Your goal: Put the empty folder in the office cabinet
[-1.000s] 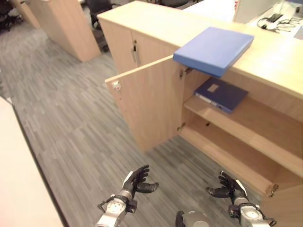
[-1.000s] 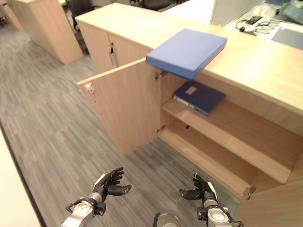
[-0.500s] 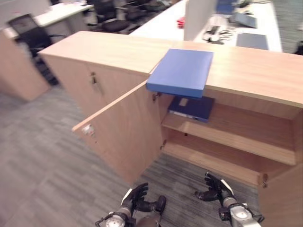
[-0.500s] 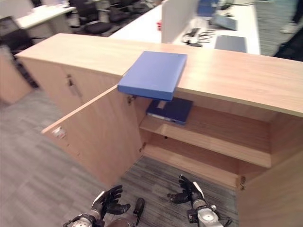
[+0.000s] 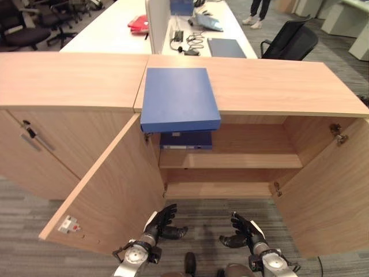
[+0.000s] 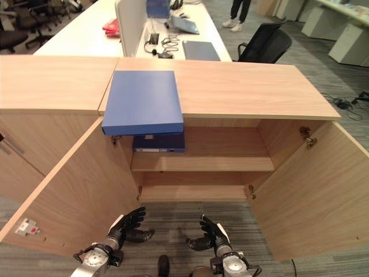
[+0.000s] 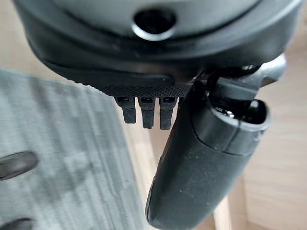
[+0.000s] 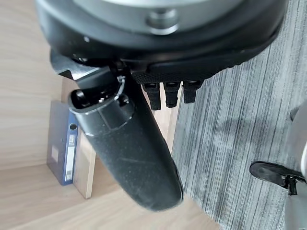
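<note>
A blue folder (image 5: 177,98) lies flat on top of the wooden cabinet (image 5: 271,86), its near edge jutting over the open compartment. Both cabinet doors stand open, the left door (image 5: 109,190) and the right door (image 5: 328,184). A second blue binder (image 5: 185,139) lies on the upper shelf (image 5: 242,160) just under the folder, and is seen again (image 8: 62,148) in the right wrist view. My left hand (image 5: 163,222) and right hand (image 5: 242,231) hang low above the carpet before the cabinet. Each is open, fingers relaxed, holding nothing.
The lower shelf (image 5: 219,189) is bare. A closed cabinet (image 5: 46,150) adjoins on the left. Behind stand a white desk (image 5: 115,34) with a laptop (image 5: 226,47), cables and a red item (image 5: 138,23), a black chair (image 5: 288,41), and a person's legs (image 5: 259,8).
The camera has swung round to face the cabinet squarely, so both open doors now show. Both hands stay low and empty. The folder has not moved on the cabinet top.
</note>
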You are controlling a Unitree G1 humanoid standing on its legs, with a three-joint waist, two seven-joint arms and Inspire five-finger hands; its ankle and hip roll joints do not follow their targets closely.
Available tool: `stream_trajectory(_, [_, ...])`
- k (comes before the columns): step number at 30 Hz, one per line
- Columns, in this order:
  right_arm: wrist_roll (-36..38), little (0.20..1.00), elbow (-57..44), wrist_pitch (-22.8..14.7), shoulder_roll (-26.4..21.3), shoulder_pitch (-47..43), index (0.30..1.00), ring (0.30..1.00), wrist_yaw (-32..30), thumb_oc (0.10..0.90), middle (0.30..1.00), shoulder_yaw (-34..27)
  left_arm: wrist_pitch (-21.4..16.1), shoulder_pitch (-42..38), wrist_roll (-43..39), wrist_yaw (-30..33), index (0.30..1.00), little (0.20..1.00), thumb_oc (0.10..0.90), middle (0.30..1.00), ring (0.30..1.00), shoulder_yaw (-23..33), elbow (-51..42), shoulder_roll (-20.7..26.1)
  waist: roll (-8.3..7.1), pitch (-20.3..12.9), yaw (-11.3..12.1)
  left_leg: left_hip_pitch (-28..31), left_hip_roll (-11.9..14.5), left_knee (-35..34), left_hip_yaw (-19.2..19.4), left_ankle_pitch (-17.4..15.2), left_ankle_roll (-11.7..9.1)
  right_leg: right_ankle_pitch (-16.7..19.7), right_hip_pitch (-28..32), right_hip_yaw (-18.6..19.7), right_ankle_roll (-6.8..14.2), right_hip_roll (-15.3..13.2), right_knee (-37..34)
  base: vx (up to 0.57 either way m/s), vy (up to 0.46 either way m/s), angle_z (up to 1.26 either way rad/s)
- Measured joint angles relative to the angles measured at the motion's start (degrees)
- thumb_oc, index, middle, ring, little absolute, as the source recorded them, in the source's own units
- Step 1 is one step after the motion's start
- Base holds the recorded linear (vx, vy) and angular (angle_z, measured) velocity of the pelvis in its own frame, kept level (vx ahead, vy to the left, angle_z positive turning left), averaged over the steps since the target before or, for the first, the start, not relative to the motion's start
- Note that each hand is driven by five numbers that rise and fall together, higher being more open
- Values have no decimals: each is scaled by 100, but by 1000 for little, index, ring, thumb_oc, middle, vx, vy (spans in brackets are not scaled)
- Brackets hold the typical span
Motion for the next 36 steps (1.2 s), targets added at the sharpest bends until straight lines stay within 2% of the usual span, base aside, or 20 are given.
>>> stream_trajectory(2, [-87, 900, 1, 1, 4, -28, 900, 900, 6, 800, 900, -1, 0, 75, 2, 2, 900, 900, 800, 900, 900, 20, 13, 49, 20, 12, 112, -23, 39, -1, -6, -2, 0, 131, 5, 33, 39, -158, -463, 148, -82, -14])
stream_trajectory(4, [-87, 900, 1, -2, 11, -100, 900, 900, 9, 800, 900, -36, 35, 110, 36, 0, 900, 900, 800, 900, 900, 15, 80, 147, 13, 13, 73, -25, 123, 1, -17, -6, -3, 548, 136, 57, 223, -230, -1565, 166, -69, -11])
stream_trajectory(8, [-116, 900, 26, 4, 8, 9, 900, 900, -42, 800, 900, -183, 23, 99, 88, 14, 900, 900, 800, 900, 900, 48, 55, 89, -37, -7, -87, 193, 234, -1, -29, -1, 1, 918, 266, 203, 263, -445, -2060, 201, -113, 0])
stream_trajectory(10, [-115, 900, 47, 8, 9, 60, 900, 900, -41, 800, 900, -274, 5, 90, 88, 6, 900, 900, 800, 900, 900, 82, 54, 40, -37, -5, -112, 260, 360, -2, -27, -15, -25, 1078, 138, 196, 389, -619, -2113, 211, -97, -11])
stream_trajectory(12, [-114, 900, 177, 12, 26, 102, 900, 900, -37, 800, 900, -283, 3, 130, 88, 11, 900, 900, 800, 900, 900, 154, 54, 25, -102, -17, -129, 360, 545, -5, -79, -93, -248, 1076, 173, 216, 431, -620, -2144, 235, -98, 0])
stream_trajectory(13, [-114, 900, 244, 15, 42, 157, 900, 900, -37, 800, 900, -286, 0, 121, 88, 5, 900, 900, 800, 900, 900, 168, 64, 62, -215, -15, -135, 427, 615, -9, -157, -96, -497, 1033, 287, 240, 511, -616, -2146, 241, -107, 28])
stream_trajectory(14, [-114, 900, 334, 58, 5, 178, 900, 900, -39, 800, 900, -317, 9, 120, 87, 18, 900, 900, 800, 900, 900, 197, 111, -18, -173, -16, -207, 482, 801, -10, -253, -151, -674, 1311, 357, 253, 502, -438, -2137, 262, -116, 44])
stream_trajectory(15, [-112, 900, 430, 100, -51, 234, 900, 900, -45, 800, 900, -423, 9, 135, 89, -14, 900, 900, 800, 900, 900, 173, 123, -130, -178, -4, -268, 619, 862, 31, -436, -190, -761, 1397, 506, 290, 424, -249, -2173, 268, -139, 24])
stream_trajectory(17, [-112, 900, 406, 108, -296, 323, 900, 900, -64, 800, 900, -469, 7, 199, 91, -17, 900, 900, 800, 900, 900, 177, 109, -353, -80, -51, -288, 827, 847, 14, -527, -257, -819, 1414, 628, 301, 401, -112, -2133, 230, -173, 10])
stream_trajectory(18, [-109, 900, 424, 118, -647, 434, 900, 900, -73, 800, 900, -503, -17, 218, 91, -18, 900, 900, 800, 900, 900, 171, 108, -573, 179, -183, -458, 879, 1039, 1, -784, -437, -849, 1467, 698, 419, 261, 240, -2132, 182, -225, 22])
stream_trajectory(19, [-110, 900, 422, 145, -745, 450, 900, 900, -81, 800, 900, -528, -24, 194, 89, -3, 900, 900, 800, 900, 900, 184, 114, -642, 187, -210, -450, 877, 1095, 1, -828, -495, -816, 1461, 702, 413, 25, 316, -2114, 114, -169, 24])
stream_trajectory(20, [-111, 900, 410, 142, -906, 441, 900, 900, -68, 800, 900, -536, -52, 149, 89, -10, 900, 900, 800, 900, 900, 182, 121, -672, 293, -255, -460, 840, 1236, 2, -872, -513, -828, 1462, 693, 399, -67, 466, -2133, 168, -241, 7])
stream_trajectory(21, [-111, 900, 408, 142, -916, 448, 900, 900, -66, 800, 900, -543, -50, 119, 87, 3, 900, 900, 800, 900, 900, 184, 137, -660, 268, -245, -483, 824, 1279, 0, -928, -524, -863, 1424, 693, 332, -162, 505, -2137, 177, -250, 20])
stream_trajectory(23, [-111, 900, 465, 143, -951, 445, 900, 900, -37, 800, 900, -477, -50, 114, 80, 9, 900, 900, 800, 900, 900, 165, 243, -684, 354, -260, -556, 758, 1455, 28, -1149, -531, -902, 1277, 664, 222, -387, 711, -1939, 205, -315, 43])
stream_trajectory(26, [-109, 900, 386, 109, -883, 411, 900, 900, 53, 800, 900, -453, -42, 133, 78, 9, 900, 900, 800, 900, 900, 140, 279, -621, 473, -276, -537, 634, 1627, 30, -1284, -520, -976, 1155, 593, 163, -487, 849, -1883, 169, -315, 29])
stream_trajectory(28, [-105, 900, 371, 98, -886, 357, 900, 900, 74, 800, 900, -391, -34, 108, 72, 16, 900, 900, 800, 900, 900, 57, 280, -610, 595, -285, -539, 534, 1738, 39, -1478, -380, -1177, 1038, 620, 13, -590, 1000, -1896, 129, -220, 46])
stream_trajectory(30, [-105, 900, 390, 97, -878, 288, 900, 900, 108, 800, 900, -367, -37, 74, 39, 11, 900, 900, 800, 900, 900, 65, 267, -600, 617, -288, -486, 450, 1744, 40, -1538, -194, -1235, 1049, 638, -76, -597, 1045, -1955, 111, -156, 39])
stream_trajectory(33, [-104, 900, 399, 33, -871, 207, 900, 900, 115, 800, 900, -363, -31, 103, -33, 10, 900, 900, 800, 900, 900, 70, 282, -594, 561, -265, -438, 443, 1767, 36, -1573, 189, -1506, 1043, 820, -139, -724, 1047, -2138, 120, -179, 23])
stream_trajectory(34, [-103, 900, 413, -2, -863, 126, 900, 900, 112, 800, 900, -362, -31, 112, -36, 4, 900, 900, 800, 900, 900, 71, 279, -553, 564, -266, -408, 448, 1820, 39, -1584, 337, -1679, 993, 856, -119, -785, 1181, -2155, 159, -255, 13])
stream_trajectory(36, [-102, 900, 413, -20, -814, 123, 900, 900, 110, 800, 900, -363, -32, 38, -39, 2, 900, 900, 800, 900, 900, 73, 278, -472, 443, -233, -412, 358, 1804, 40, -1586, 700, -1882, 947, 887, -114, -856, 1179, -2182, 85, -148, 32])
